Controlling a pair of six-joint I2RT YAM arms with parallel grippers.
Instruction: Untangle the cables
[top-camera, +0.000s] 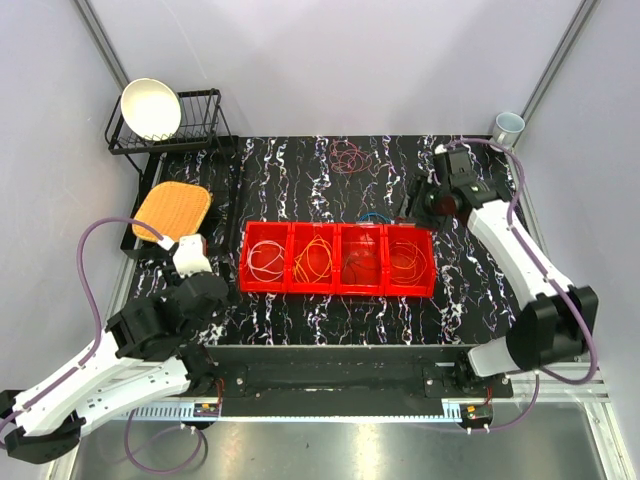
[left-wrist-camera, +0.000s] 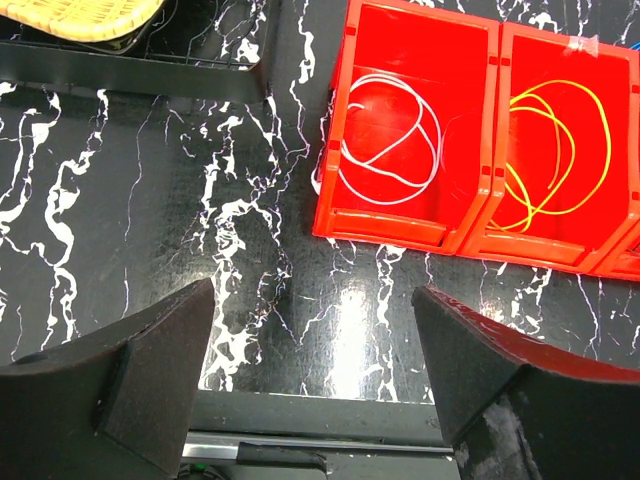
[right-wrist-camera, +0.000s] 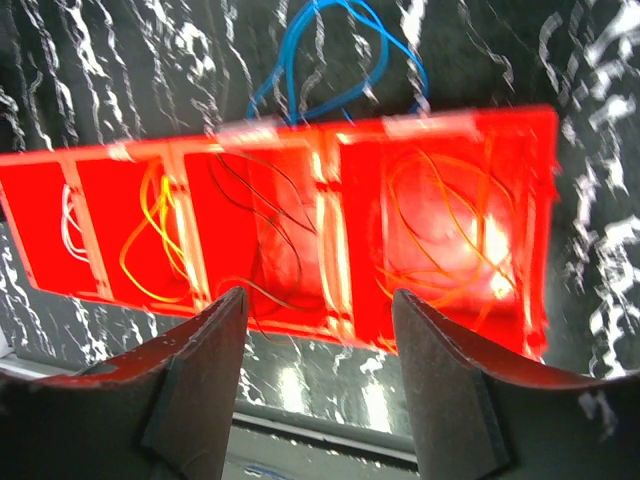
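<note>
Fingers (left-wrist-camera: 150, 370) of left gripper (left-wrist-camera: 312, 340) and right gripper (right-wrist-camera: 318, 330) gape empty over the table (top-camera: 300, 170), whose central red tray (top-camera: 337, 292) holds 4 separated cables (top-camera: 316, 258), so sorting looks nearly done and next calls for pinching the blue cable (right-wrist-camera: 300, 60) just behind it, then the red cable (top-camera: 349, 157) by the far edge.

Robot lab test cell, not a home. Plain pale walls (top-camera: 330, 60) and bare metal frame posts (top-camera: 100, 40) box in a black marbled table (top-camera: 300, 165). Arm bases are bolted to a mounting rail (top-camera: 330, 375) behind the left gripper (left-wrist-camera: 312, 290) and right gripper (right-wrist-camera: 318, 295); purple hoses (top-camera: 90, 260) loop off the arms. Staged kitchen props: a dish rack (top-camera: 200, 125) with a bowl (top-camera: 150, 107) ahead-left of the left gripper, and a cup (top-camera: 508, 126) farther back than the right gripper. A red bin row (top-camera: 338, 292) lies between the two.
</note>
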